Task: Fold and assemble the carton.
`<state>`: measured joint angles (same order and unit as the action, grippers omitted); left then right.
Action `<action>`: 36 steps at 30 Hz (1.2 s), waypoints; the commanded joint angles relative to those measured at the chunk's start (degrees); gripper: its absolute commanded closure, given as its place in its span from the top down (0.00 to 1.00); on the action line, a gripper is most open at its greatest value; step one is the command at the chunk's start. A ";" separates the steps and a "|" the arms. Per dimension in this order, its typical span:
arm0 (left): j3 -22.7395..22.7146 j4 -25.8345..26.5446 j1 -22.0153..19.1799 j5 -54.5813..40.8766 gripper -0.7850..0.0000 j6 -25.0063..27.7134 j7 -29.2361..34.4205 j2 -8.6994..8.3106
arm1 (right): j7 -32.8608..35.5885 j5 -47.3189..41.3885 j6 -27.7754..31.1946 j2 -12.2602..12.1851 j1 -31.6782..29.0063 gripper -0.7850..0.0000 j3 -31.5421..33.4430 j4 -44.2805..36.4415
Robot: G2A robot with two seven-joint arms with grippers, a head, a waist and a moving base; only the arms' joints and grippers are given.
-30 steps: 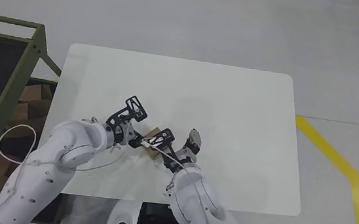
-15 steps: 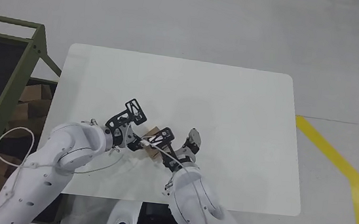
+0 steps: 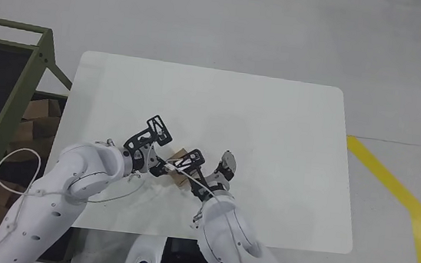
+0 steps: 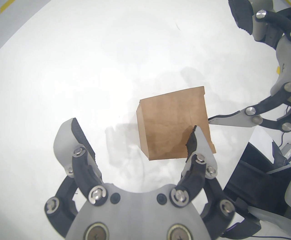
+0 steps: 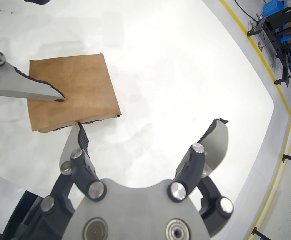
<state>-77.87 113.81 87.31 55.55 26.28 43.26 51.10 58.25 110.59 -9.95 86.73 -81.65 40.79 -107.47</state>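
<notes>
A small brown carton [image 3: 182, 156] lies flat near the front middle of the white table [image 3: 273, 123]. In the left wrist view the carton [image 4: 172, 122] has one fingertip [image 4: 193, 136] of my open left gripper [image 4: 134, 123] pressing on its top face; the other finger stands off to the side. My right gripper [image 5: 149, 122] is open too, and one of its fingertips [image 5: 78, 127] touches the edge of the carton [image 5: 75, 86]. From above, the left gripper [image 3: 164, 150] and the right gripper [image 3: 208, 164] flank the carton.
A green metal-framed cart [image 3: 44, 60] holding cardboard boxes [image 3: 38, 113] stands past the table's left edge. A yellow floor line [image 3: 390, 181] runs on the right. The far and right parts of the table offer free room.
The left arm has shifted very slightly. The carton and the right gripper stay where they were.
</notes>
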 commanded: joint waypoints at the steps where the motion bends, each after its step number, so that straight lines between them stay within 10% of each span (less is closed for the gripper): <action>1: 0.04 -0.05 -0.02 -0.12 1.00 0.10 0.09 0.00 | 0.09 0.05 -0.12 0.07 0.07 1.00 -0.05 0.10; 36: 0.47 -0.69 -1.13 -1.74 1.00 1.03 1.60 0.00 | -0.09 0.18 0.10 1.26 0.40 1.00 0.04 1.34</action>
<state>-77.38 113.14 86.19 53.82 27.37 44.80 51.10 58.22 110.82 -9.82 87.97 -81.22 40.81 -106.15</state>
